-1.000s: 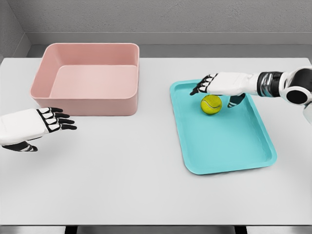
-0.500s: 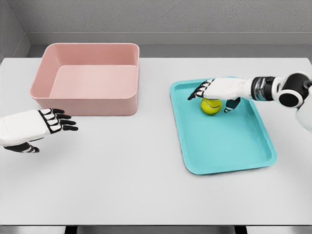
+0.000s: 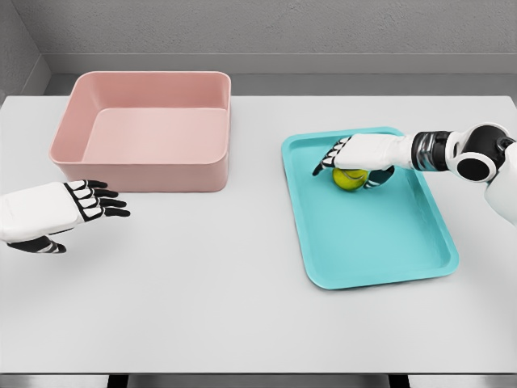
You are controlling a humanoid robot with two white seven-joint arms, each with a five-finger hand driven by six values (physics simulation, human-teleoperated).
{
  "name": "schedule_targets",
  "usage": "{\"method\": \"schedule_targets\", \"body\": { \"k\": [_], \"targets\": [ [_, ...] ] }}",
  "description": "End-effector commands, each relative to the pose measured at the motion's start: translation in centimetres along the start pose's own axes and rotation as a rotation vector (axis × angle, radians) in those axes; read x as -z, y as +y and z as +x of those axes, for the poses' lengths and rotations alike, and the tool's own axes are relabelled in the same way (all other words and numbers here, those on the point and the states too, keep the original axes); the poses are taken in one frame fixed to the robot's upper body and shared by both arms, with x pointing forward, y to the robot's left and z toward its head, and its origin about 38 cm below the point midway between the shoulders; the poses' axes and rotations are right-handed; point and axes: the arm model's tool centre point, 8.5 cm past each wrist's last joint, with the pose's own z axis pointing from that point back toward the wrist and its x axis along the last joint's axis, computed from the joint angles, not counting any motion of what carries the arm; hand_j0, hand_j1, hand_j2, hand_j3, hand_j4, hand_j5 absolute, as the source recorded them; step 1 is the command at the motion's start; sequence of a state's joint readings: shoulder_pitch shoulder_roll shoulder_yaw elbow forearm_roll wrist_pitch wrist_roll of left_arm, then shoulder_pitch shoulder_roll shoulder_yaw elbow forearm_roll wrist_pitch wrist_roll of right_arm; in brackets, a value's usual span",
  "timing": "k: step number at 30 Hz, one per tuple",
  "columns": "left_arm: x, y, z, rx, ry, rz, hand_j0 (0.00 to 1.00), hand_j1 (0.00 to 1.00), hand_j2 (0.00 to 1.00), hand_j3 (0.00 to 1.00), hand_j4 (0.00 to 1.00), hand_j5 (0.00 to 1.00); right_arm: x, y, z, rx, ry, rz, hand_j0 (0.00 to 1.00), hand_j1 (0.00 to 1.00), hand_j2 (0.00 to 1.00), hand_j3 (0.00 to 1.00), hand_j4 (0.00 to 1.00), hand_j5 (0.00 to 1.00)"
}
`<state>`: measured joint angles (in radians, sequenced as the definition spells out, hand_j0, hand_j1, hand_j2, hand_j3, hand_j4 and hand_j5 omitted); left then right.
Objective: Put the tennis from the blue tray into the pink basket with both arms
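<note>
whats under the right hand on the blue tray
The tennis ball sits under the right hand, on the blue tray. Only its lower front shows; the palm covers its top, so contact and how far the fingers wrap cannot be seen.

Our right hand [image 3: 355, 156] lowered from just above the tennis ball [image 3: 350, 179] onto it, palm now covering its top, thumb tucked against its right side
</note>
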<state>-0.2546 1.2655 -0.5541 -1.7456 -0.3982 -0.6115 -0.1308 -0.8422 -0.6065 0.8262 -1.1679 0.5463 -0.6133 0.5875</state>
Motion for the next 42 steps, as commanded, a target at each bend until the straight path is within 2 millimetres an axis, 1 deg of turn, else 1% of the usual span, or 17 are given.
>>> {"method": "schedule_targets", "body": {
  "k": [1,3,4,9,12,13,19,20,22,26,27,30,31,34,36,39,42],
  "targets": [
    [0.0,0.1,0.0,-0.005,0.001,0.003,1.00,1.00,1.00,1.00,1.00,1.00,-0.1,0.0,-0.1,0.003,0.003,-0.001,0.76,0.76,0.76,0.76,0.76,0.76],
    [0.0,0.0,0.0,-0.001,0.001,-0.001,1.00,1.00,1.00,1.00,1.00,1.00,-0.1,0.0,-0.1,0.002,0.003,0.000,0.75,0.75,0.75,0.75,0.75,0.75],
    [0.0,0.0,0.0,0.002,0.001,-0.003,1.00,1.00,1.00,1.00,1.00,1.00,-0.1,0.0,-0.1,0.002,0.005,0.001,0.70,0.70,0.70,0.70,0.70,0.70],
    [0.0,-0.2,-0.1,-0.003,0.003,-0.007,1.00,1.00,1.00,1.00,1.00,1.00,-0.1,0.0,-0.1,0.001,0.006,0.001,0.63,0.63,0.63,0.63,0.63,0.63],
    [-0.1,-0.3,-0.1,-0.005,0.004,-0.007,1.00,1.00,1.00,1.00,1.00,1.00,0.2,0.4,0.1,-0.003,-0.003,0.017,0.56,0.56,0.56,0.56,0.56,0.56],
    [-0.1,-0.2,-0.1,-0.004,0.005,-0.006,1.00,1.00,1.00,1.00,1.00,1.00,0.2,0.4,0.2,-0.002,-0.003,0.017,0.56,0.56,0.56,0.56,0.56,0.56],
    [-0.1,-0.2,-0.1,-0.006,0.003,-0.004,1.00,1.00,1.00,1.00,1.00,1.00,0.0,0.2,0.0,-0.004,-0.001,0.014,0.45,0.45,0.45,0.45,0.45,0.45],
    [0.0,-0.2,-0.1,-0.007,0.002,-0.003,1.00,1.00,1.00,1.00,1.00,1.00,-0.1,0.2,0.0,-0.004,0.000,0.012,0.42,0.42,0.42,0.42,0.42,0.42],
    [-0.1,-0.1,-0.1,-0.008,0.003,-0.002,1.00,1.00,1.00,1.00,1.00,1.00,-0.4,-0.3,-0.2,-0.005,0.004,0.000,0.42,0.42,0.42,0.42,0.42,0.42],
    [0.0,-0.2,-0.1,-0.010,0.002,-0.002,1.00,1.00,1.00,1.00,1.00,1.00,-2.1,-1.5,-0.1,-0.045,0.013,-0.028,0.41,0.41,0.41,0.41,0.41,0.41],
    [0.0,-0.2,-0.1,-0.010,0.002,-0.002,1.00,1.00,1.00,1.00,1.00,1.00,-2.5,-1.8,-0.2,-0.047,0.020,-0.041,0.37,0.37,0.37,0.37,0.37,0.37],
    [0.0,-0.1,-0.1,-0.010,0.002,0.000,1.00,1.00,1.00,1.00,1.00,1.00,-3.8,-2.9,-0.2,-0.076,0.029,-0.069,0.36,0.36,0.36,0.36,0.36,0.36],
    [0.0,-0.2,0.0,-0.010,0.000,0.000,1.00,1.00,1.00,1.00,1.00,1.00,-4.6,-3.4,0.2,-0.103,0.028,-0.083,0.36,0.36,0.36,0.36,0.36,0.36],
    [0.0,-0.2,0.0,-0.010,0.001,-0.001,1.00,1.00,1.00,1.00,1.00,1.00,-5.1,-3.8,1.2,-0.139,0.012,-0.088,0.36,0.36,0.36,0.36,0.36,0.36],
    [0.0,-0.2,0.0,-0.011,0.001,-0.001,1.00,1.00,1.00,1.00,1.00,1.00,-5.5,-4.1,2.9,-0.187,-0.020,-0.094,0.36,0.36,0.36,0.36,0.36,0.36],
    [0.0,-0.1,0.0,-0.010,0.001,0.000,1.00,1.00,1.00,1.00,1.00,1.00,-5.2,-4.4,5.3,-0.237,-0.075,-0.102,0.36,0.36,0.36,0.36,0.36,0.36],
    [-0.1,-0.1,-0.1,-0.011,0.003,0.000,1.00,1.00,1.00,1.00,1.00,1.00,-4.9,-5.2,7.1,-0.277,-0.115,-0.121,0.36,0.36,0.36,0.36,0.36,0.36]
  ]
}}
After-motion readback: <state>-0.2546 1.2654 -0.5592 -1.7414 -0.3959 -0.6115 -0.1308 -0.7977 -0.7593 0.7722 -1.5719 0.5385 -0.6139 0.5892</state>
